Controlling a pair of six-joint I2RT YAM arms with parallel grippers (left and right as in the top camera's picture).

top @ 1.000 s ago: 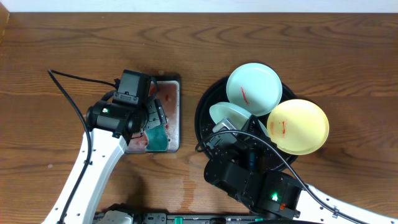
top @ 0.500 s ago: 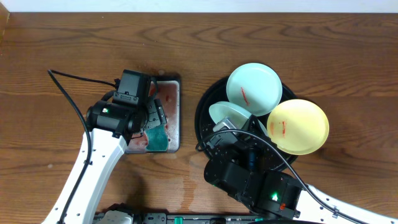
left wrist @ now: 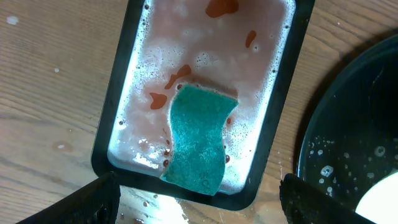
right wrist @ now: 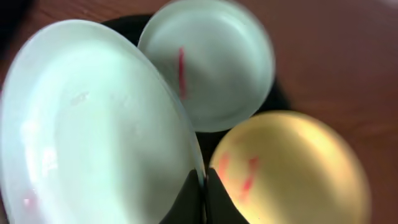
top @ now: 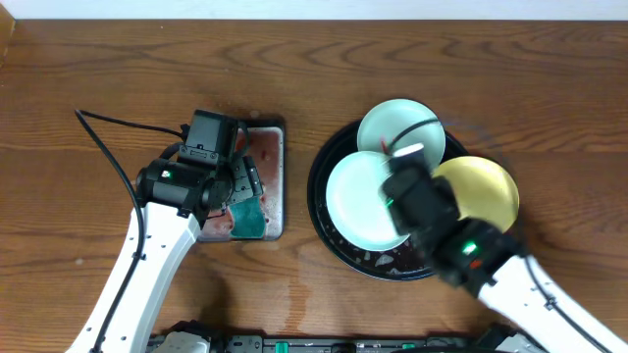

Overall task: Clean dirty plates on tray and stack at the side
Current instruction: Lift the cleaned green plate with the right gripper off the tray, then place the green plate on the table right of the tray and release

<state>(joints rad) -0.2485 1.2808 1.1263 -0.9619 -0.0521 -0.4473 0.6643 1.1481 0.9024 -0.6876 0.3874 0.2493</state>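
Right fingers (right wrist: 190, 198) are clenched tight on the rim of a pale blue-white plate (right wrist: 93, 124). Glossy and almost plain, it sits over the left half of the big black tray (top: 324, 167); I can't tell whether it's resting or lifted. Behind it lies a second pale plate (top: 392, 132) with one red streak down its middle. To the right, a yellow plate (top: 486, 191) with red smears hangs out past the tray's rim. Water drops dot the tray's front. Across the wooden surface (top: 118, 69), the left fingers (left wrist: 87, 202) are spread wide, gripping nothing, above a small rectangular tray (left wrist: 211, 50) of pinkish foam. A teal sponge (left wrist: 199, 140) lies in it.
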